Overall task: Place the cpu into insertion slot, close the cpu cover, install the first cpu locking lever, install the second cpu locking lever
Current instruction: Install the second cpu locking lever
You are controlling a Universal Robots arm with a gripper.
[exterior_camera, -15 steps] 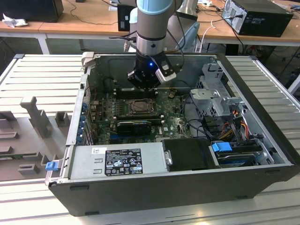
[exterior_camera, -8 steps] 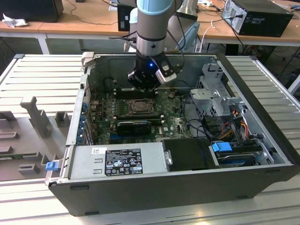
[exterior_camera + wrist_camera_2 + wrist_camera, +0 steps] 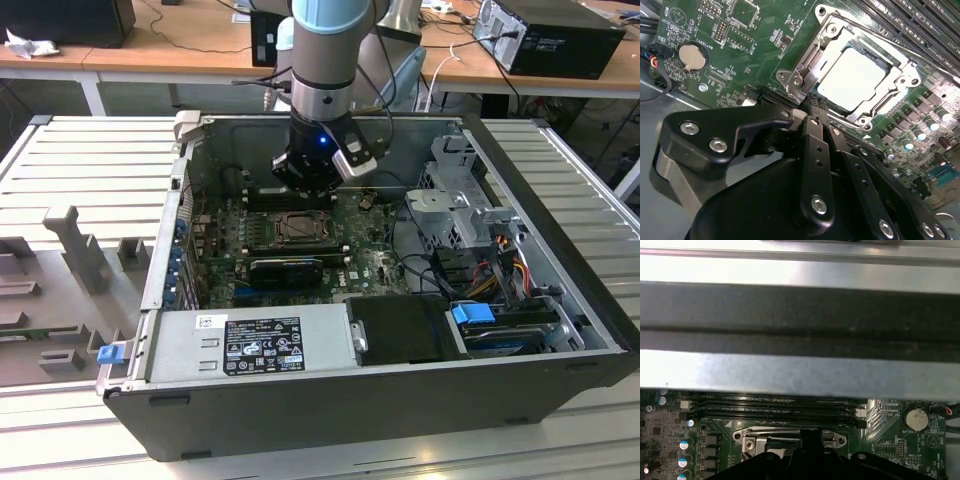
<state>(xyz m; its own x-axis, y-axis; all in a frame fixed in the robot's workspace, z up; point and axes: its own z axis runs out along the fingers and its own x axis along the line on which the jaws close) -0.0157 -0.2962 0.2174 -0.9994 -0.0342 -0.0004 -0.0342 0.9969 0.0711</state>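
1. A ribbed grey metal table (image 3: 95,160) spans the exterior view, lit evenly and brightly.
2. Behind it runs a row of wooden desks (image 3: 180,45) with white legs, strewn with black cables (image 3: 195,18).
3. A black computer tower (image 3: 550,35) lies on the desk at the exterior view's right.
4. Grey foam fixtures (image 3: 70,250) sit at the exterior view's left.

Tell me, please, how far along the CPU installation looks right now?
Done, it appears: the CPU lies in the slot, and the cover looks closed down around it. In hand: the claw sits at the cover's edge, fingers together, holding nothing visible. Left: I cannot tell whether either locking lever is latched, so both lever steps may remain.
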